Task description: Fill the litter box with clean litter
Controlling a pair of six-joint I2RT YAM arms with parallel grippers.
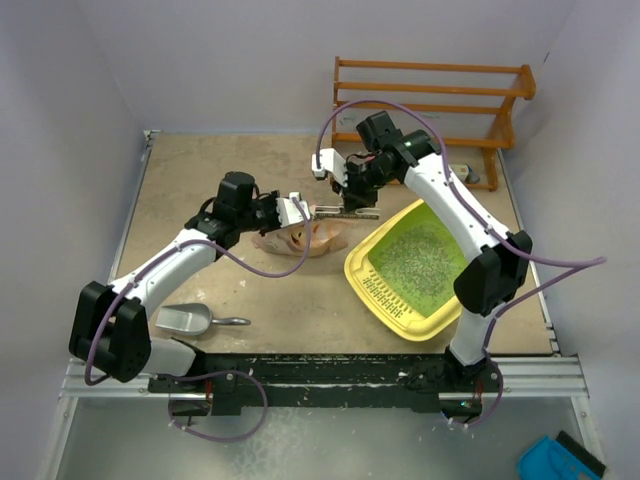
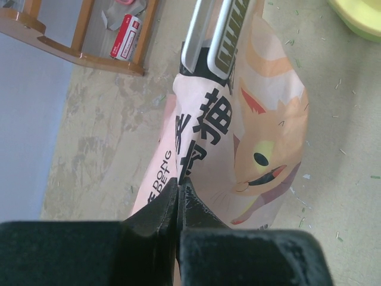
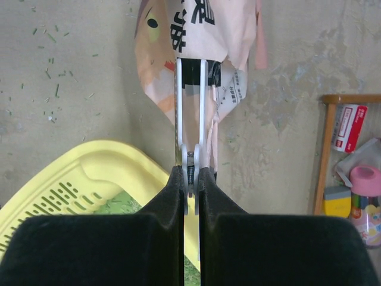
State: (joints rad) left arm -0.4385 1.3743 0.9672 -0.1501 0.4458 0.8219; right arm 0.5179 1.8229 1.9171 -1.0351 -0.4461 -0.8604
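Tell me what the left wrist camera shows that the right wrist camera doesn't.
Only the left wrist view: the left gripper shut on the bag at its edge. Only the right wrist view: the right gripper shut on the clip, the slotted strip of the litter box, and a pink-lidded bottle. Both: the bag, the clip on it, the wooden rack and a red-and-white box by it.

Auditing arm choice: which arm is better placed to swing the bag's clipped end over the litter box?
Right, probably. The right gripper is shut on the clip across the bag end nearest the litter box, beside its rim. The left gripper pinches the bag beside the clip's other end, farther away.
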